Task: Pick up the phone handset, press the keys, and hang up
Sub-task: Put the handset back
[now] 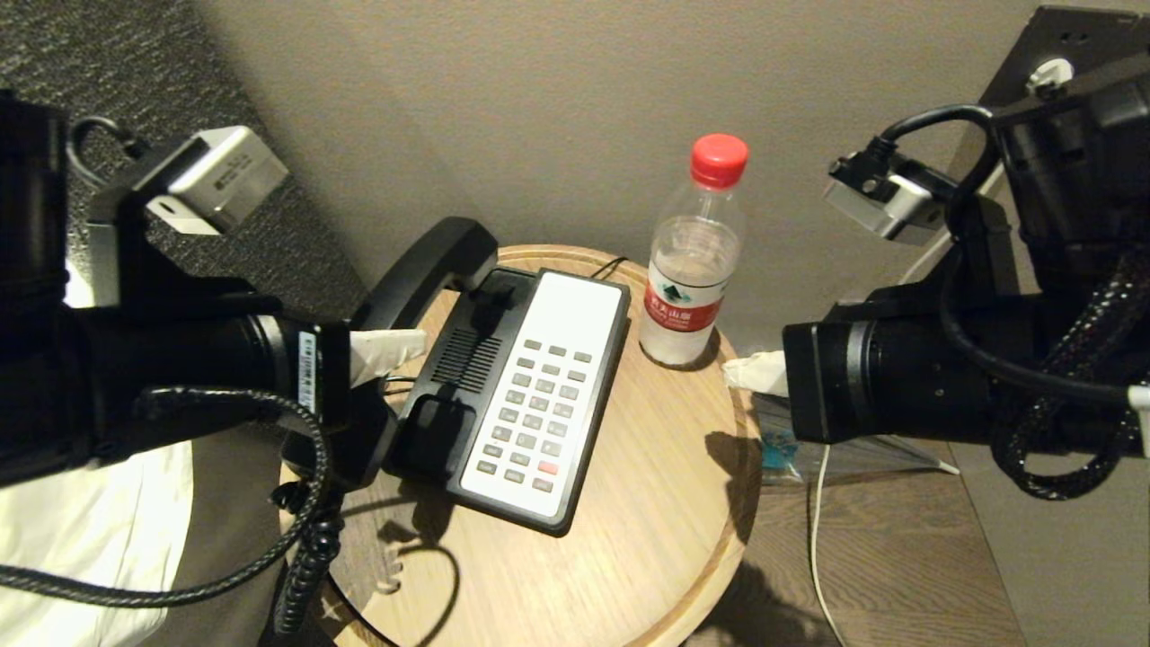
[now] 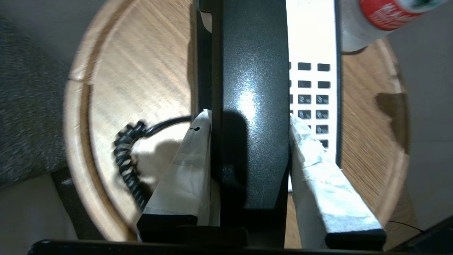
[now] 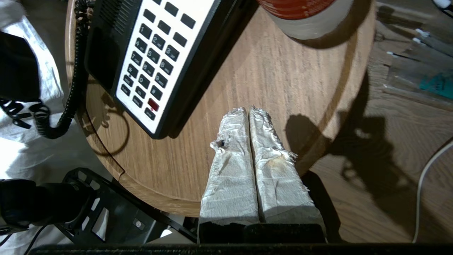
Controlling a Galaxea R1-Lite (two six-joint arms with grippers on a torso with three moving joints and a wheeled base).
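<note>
Round, pale wooden tabletop against a beige wall, and we've got the black-and-white phone base sitting on it with a clear plastic water bottle with a red cap just beside its far right corner

Our left end effector is clamped on the long curved black plastic handset, white-wrapped fingers pressed to either flank of the grip section. We see the handset lifted off its cradle and held up over the left edge of the base, its coiled black cord hanging down past the table rim

Over on the right, our right end effector has its two wrapped fingers pressed flat together, nothing between them, hovering above bare wood between the base's near corner and the table edge. The grey rectangular keys with the one red button lie open to it

Hanging up looks like the step in hand. We'd watch three things: the handset has to line up with its cradle, or it could settle askew; a push off-centre could skid the light base across the wood; and a wide swing could clip that bottle and tip it
</note>
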